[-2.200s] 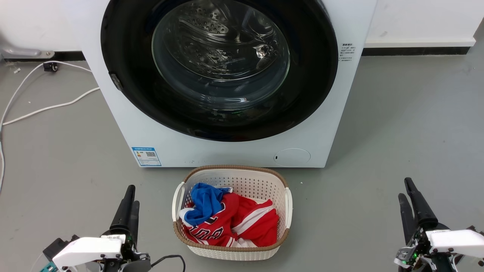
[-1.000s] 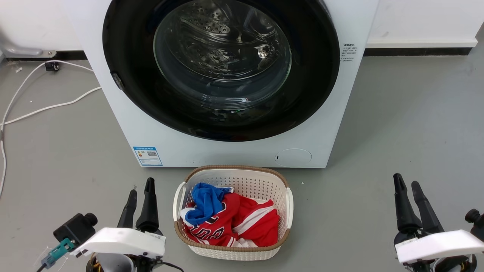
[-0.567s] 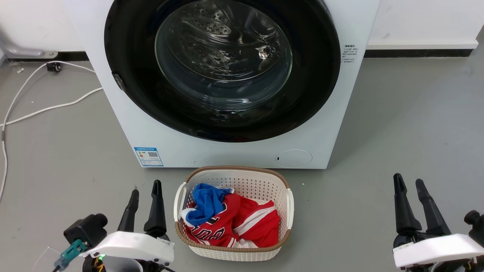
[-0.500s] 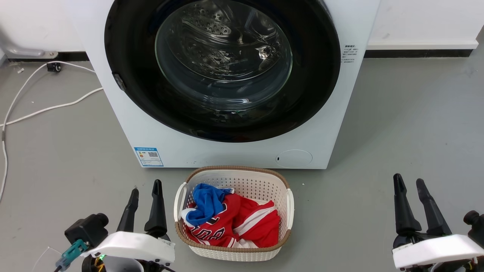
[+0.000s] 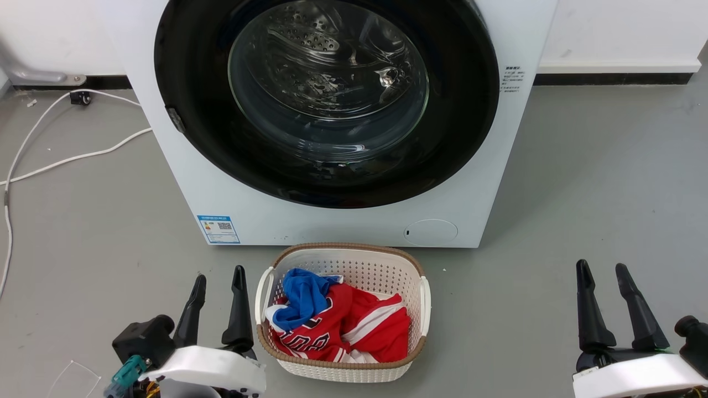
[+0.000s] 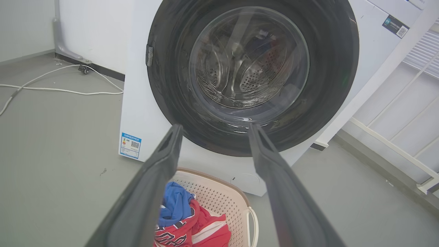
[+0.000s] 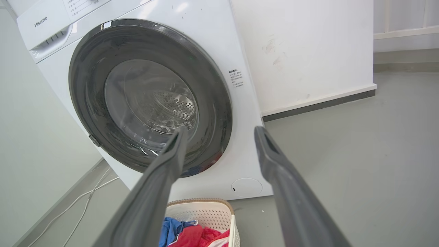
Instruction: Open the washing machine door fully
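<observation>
Fingers of both the left gripper [image 5: 219, 273] and the right gripper [image 5: 600, 265] stand apart, empty, flanking the white perforated plastic laundry basket [image 5: 343, 251] on the grey floor [image 5: 581, 182]. Behind it, the large round black-rimmed glass washing machine door [image 5: 326, 94] sits closed on the white boxy washing machine [image 5: 332, 226].

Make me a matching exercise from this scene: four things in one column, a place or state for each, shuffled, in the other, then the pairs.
1. door
2. basket
3. sticker
4. cable

A. on the floor, left of the machine
B. shut
C. holds red and blue clothes
D. machine's lower left corner

Pairs: 1-B, 2-C, 3-D, 4-A.
</observation>
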